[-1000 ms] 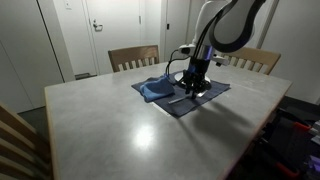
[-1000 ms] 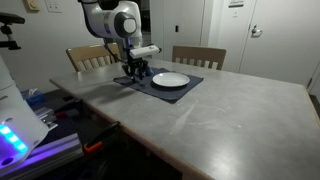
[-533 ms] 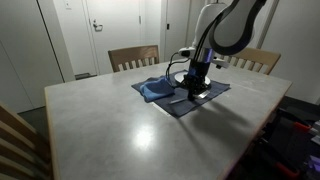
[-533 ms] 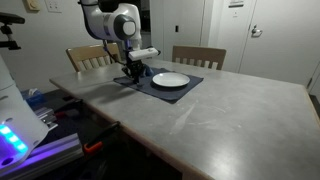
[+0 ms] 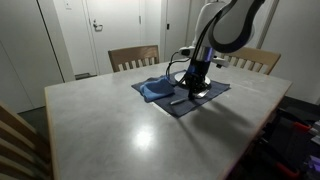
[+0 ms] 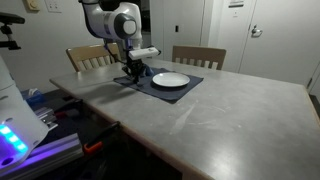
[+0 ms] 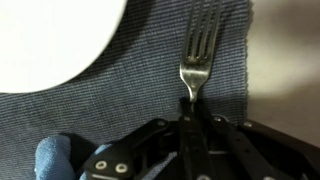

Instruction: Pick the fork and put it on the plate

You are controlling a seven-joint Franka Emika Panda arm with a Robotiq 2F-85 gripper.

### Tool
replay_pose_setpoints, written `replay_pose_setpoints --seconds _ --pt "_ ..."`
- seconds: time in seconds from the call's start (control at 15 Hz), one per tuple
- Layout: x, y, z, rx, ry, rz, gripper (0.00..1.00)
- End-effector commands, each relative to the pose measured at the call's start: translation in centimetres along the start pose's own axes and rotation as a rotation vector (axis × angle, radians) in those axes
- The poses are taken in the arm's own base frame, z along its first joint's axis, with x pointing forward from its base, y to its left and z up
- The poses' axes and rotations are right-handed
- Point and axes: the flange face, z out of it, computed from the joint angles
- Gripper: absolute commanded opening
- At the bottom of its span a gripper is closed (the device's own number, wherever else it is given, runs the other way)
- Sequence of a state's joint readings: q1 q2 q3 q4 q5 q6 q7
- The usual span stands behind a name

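Pincer (image 7: 190,115), pressed together on the handle of the slender silver metal fork (image 7: 197,55), whose tines point away from it over the dark blue rectangular woven placemat (image 7: 120,100). Small round white plate (image 7: 50,40) near the tines, apart from them; crumpled blue cloth napkin (image 7: 55,158) beside the pincer; pale grey table (image 5: 120,130) beneath.

Tally of things on and around the tabletop

One table (image 5: 120,130); one dark placemat (image 6: 186,90) toward its far edge, carrying one white plate (image 6: 170,80) and one silver fork (image 7: 198,50); one blue napkin (image 5: 155,90) at the placemat's edge; three wooden chairs: one chair (image 5: 133,57) and another chair (image 5: 255,60) along the far edge, a third chair (image 5: 15,140) at a near corner; one robot arm (image 5: 225,25) with one gripper (image 7: 190,112).
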State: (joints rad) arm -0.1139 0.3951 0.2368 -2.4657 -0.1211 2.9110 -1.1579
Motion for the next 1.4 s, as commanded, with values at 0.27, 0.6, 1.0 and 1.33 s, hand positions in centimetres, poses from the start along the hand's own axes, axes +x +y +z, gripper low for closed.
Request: replay_pose_setpoints --seconds 0.27,0.6,1.0,1.33 --pt "-1.5 3.4 -3.9 0.018 -0.007 0.053 0.02" --pt "-4.0 6.7 -5.0 -0.055 0.005 0.046 0.02" --pt "-9.0 10.9 -5.1 -0.116 0.015 0.092 0.02" --pt "-10.7 12.2 -2.2 -0.107 0.055 0.229 0.02"
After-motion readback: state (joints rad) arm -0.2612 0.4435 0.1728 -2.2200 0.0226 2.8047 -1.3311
